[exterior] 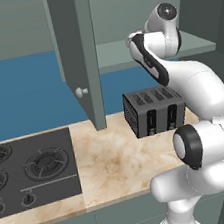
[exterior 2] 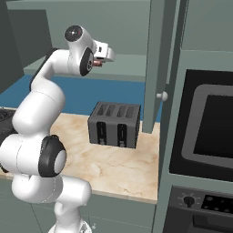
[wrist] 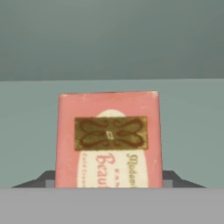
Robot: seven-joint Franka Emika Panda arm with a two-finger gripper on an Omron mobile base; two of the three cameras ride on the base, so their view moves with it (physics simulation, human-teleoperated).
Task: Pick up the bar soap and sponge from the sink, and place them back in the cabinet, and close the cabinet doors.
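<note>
The pinkish-red bar soap [wrist: 109, 140] with a gold label stands upright between my fingertips [wrist: 173, 177] in the hand view, over the pale shelf [wrist: 192, 131] of the cabinet. My gripper [exterior 2: 104, 57] is shut on it, reaching into the open cabinet [exterior 2: 127, 63] at shelf height, and a bit of red shows at the hand in the right base view. Both cabinet doors stand open: the left door [exterior: 77, 48] with its round knob [exterior: 81, 92], and the right door [exterior 2: 157, 59] with its knob [exterior 2: 161, 96]. The sponge and the sink are out of view.
A dark toaster [exterior: 154, 110] sits on the marble counter [exterior: 111, 164] below the cabinet. A black stove top [exterior: 31, 171] lies to the left. A built-in oven column [exterior 2: 209, 123] rises at the right, close beside the right door.
</note>
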